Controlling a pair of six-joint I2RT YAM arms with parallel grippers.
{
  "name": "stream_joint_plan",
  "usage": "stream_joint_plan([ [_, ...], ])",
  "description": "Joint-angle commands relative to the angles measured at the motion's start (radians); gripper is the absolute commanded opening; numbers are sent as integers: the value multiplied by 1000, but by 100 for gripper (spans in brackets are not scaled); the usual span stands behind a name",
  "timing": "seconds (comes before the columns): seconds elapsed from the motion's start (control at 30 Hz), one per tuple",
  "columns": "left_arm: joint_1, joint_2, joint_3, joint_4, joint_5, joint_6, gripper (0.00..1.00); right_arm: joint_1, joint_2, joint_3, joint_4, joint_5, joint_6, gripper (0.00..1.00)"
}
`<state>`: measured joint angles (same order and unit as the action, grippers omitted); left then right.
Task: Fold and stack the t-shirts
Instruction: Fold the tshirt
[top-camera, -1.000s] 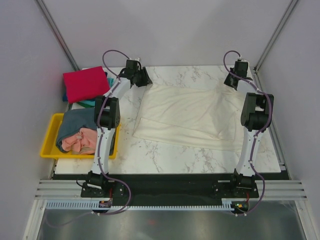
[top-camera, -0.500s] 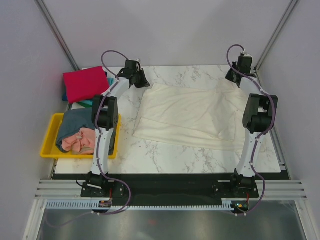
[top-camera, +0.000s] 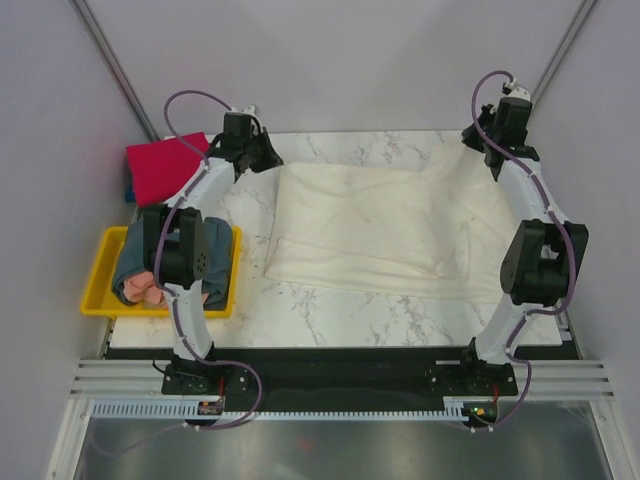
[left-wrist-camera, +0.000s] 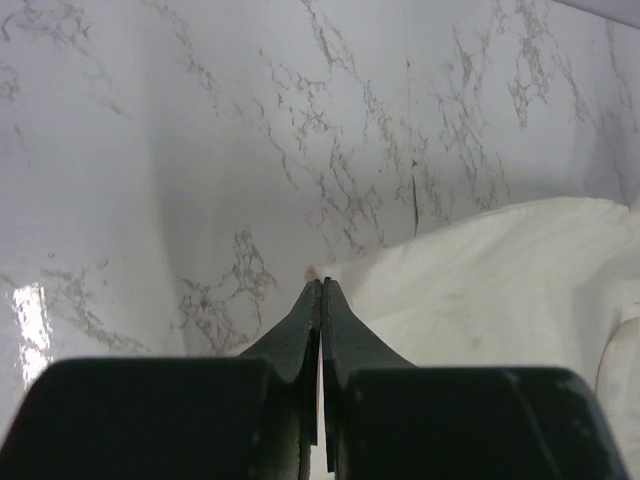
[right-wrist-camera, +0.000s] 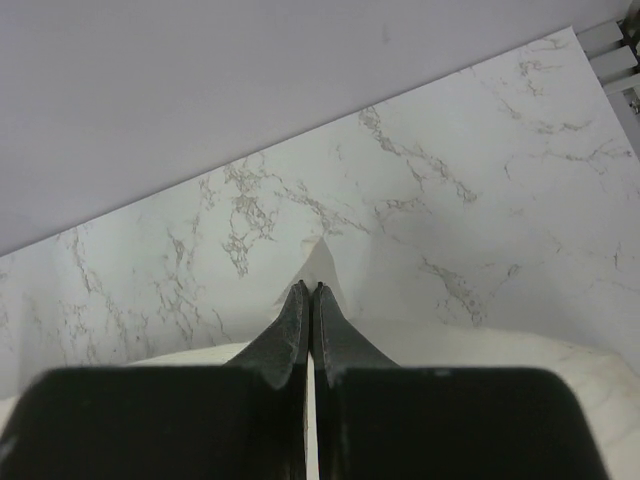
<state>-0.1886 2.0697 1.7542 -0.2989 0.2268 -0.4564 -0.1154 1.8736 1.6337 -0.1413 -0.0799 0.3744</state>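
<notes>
The cream-white t-shirt (top-camera: 380, 220) lies spread across the marble table. My left gripper (top-camera: 266, 159) is shut on its far left corner, well above the table. In the left wrist view the cloth (left-wrist-camera: 500, 290) runs right from the closed tips (left-wrist-camera: 321, 283). My right gripper (top-camera: 479, 140) is shut on the far right corner and lifts it into a peak (right-wrist-camera: 326, 258) above the tips (right-wrist-camera: 309, 287). The red t-shirt (top-camera: 160, 166) lies folded at the far left on a teal one (top-camera: 128, 189). The slate grey-blue t-shirt (top-camera: 132, 252) and the salmon pink t-shirt (top-camera: 152, 291) lie bunched in the tray.
The yellow plastic tray (top-camera: 97, 296) sits at the table's left edge, partly under my left arm. Bare marble (top-camera: 330, 305) lies between the shirt and the near edge. Grey walls and slanted metal posts (top-camera: 115, 70) close in the back corners.
Both grippers have moved outward, the left one to the left and the right one right and back. The shirt's far edge is stretched wider between them.
</notes>
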Motion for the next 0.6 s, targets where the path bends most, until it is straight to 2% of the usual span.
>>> stream_joint_plan([
  [0.0, 24, -94, -99, 55, -14, -13, 2, -6, -89, -80, 2, -20, 3, 0],
  [0.2, 41, -191, -261, 87, -14, 5, 2, -18, -258, -277, 17, 12, -3, 0],
  [0.57, 48, -210, -340, 118, 6, 27, 2, -86, -626, -757, 108, 69, 46, 0],
])
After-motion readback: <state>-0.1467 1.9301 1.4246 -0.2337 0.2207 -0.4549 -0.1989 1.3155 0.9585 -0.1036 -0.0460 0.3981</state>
